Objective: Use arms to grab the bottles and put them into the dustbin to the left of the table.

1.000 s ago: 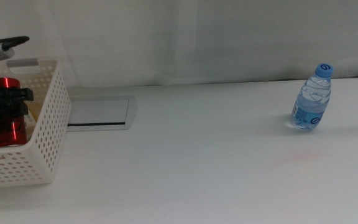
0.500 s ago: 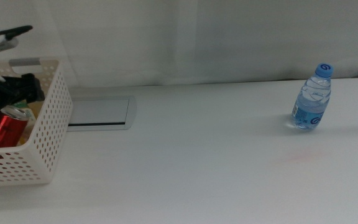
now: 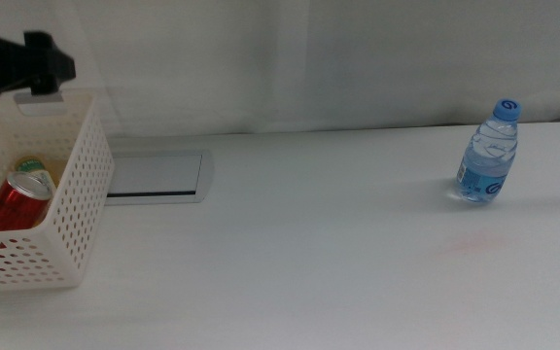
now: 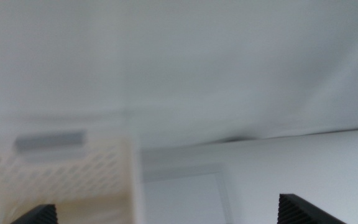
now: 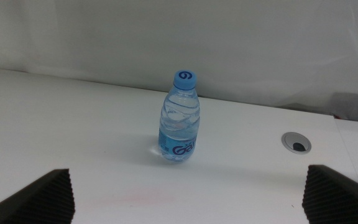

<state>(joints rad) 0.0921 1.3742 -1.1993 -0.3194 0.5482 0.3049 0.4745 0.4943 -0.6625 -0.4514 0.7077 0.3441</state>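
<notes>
While the water bottle (image 3: 489, 153) stands upright on the desk (image 3: 319, 243), blue cap up and blue label facing the camera, nothing touches it; in the right wrist view the same bottle (image 5: 180, 118) sits ahead of the right hand (image 5: 191, 196), centred between its two dark tips, which show only at the lower corners, spread wide and holding nothing. A small round grey hole (image 5: 296, 142) in the desk lies beyond and to one side of the bottle, apart from it. A faint reddish smear (image 3: 470, 245) marks the desk just in front of the bottle. Well away on the other side, the bin (image 3: 76, 209) rests at the desk's edge, and a red can (image 3: 13, 199) with a silver top leans tilted inside it against something yellowish that is too hidden to name. Just above the bin's far rim hangs the left hand (image 3: 27, 63), dark against the white backdrop, clear of the can and of the bin wall. In the blurred left wrist view its tips appear only at the two lower corners, set far apart with nothing between them, and the bin's perforated wall and slot handle (image 4: 50, 140) lie below and ahead of it. Beside the bin, a grey plate (image 3: 154, 177) is set flush into the desk.
</notes>
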